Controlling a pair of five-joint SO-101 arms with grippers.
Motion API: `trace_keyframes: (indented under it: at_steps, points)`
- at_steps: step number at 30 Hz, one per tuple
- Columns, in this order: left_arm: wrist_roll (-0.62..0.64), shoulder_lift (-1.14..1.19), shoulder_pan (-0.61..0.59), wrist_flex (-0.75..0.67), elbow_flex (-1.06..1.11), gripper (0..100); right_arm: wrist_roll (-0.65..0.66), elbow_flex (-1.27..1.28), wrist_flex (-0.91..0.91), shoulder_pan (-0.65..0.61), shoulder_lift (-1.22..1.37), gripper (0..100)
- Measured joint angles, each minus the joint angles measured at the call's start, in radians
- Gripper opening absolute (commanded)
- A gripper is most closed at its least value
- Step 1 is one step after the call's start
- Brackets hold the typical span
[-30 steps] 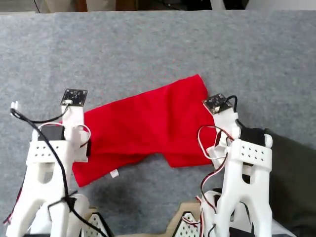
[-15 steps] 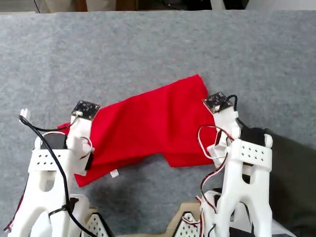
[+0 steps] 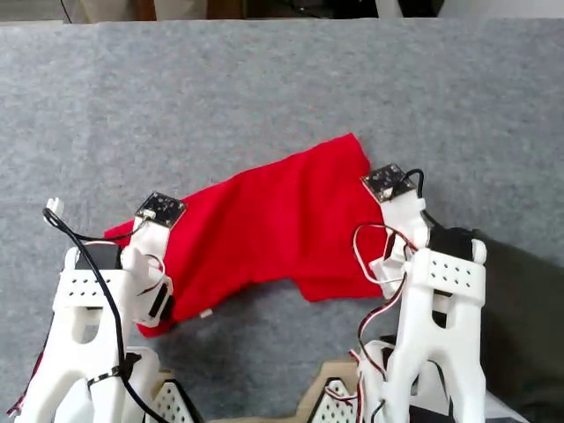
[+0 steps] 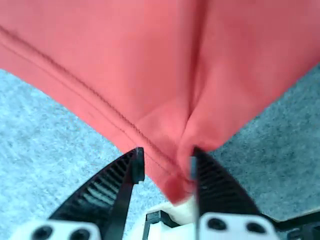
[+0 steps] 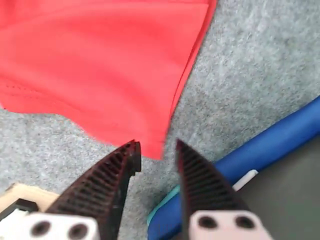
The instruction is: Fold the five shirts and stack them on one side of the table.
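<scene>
Watching the high feed, I saw my left arm draw back toward its base over the last second. The near end of the red shirt (image 3: pixel 273 220) came with it, bunching where it had lain flat on the grey worktop (image 3: pixel 264 79). The left gripper (image 4: pixel 165 160) had its fingers parting around a ridge of that cloth, with the hem seam just beside one finger. The right gripper (image 5: pixel 156 150) had not shifted; its fingers stood a little apart with the shirt's corner lying at their tips, nothing clamped. I judged the first fold already made: the drag was gathering the shirt, not laying it over itself.
</scene>
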Motion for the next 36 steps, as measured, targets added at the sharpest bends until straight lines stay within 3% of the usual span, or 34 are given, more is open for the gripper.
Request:
trace_keyframes:
  at_steps: [6,9,10,13,19,28,36]
  points:
    - [0.000,-0.003,0.000,0.000,0.003,19,0.000,-0.040,0.068,0.000,0.000,14.6]
    - [0.000,-0.009,0.000,0.002,-0.005,18,0.000,-0.100,0.078,0.000,0.000,3.7]
    - [0.000,-0.009,-0.005,0.002,-0.021,15,0.000,-0.126,0.080,0.000,0.000,0.0]
    - [0.003,-0.009,-0.075,0.002,-0.124,1,-0.018,-0.221,0.080,0.000,0.000,1.2]
    - [0.203,-0.009,-0.175,-0.075,-0.362,2,-0.138,-0.393,0.061,-0.126,0.049,0.5]
    - [0.516,0.127,-0.183,-0.413,-0.253,2,-0.407,-0.686,-0.149,-0.295,0.508,0.5]
    - [0.598,0.445,-0.183,-0.531,-0.305,2,-0.433,-1.034,-0.161,-0.341,0.977,0.5]
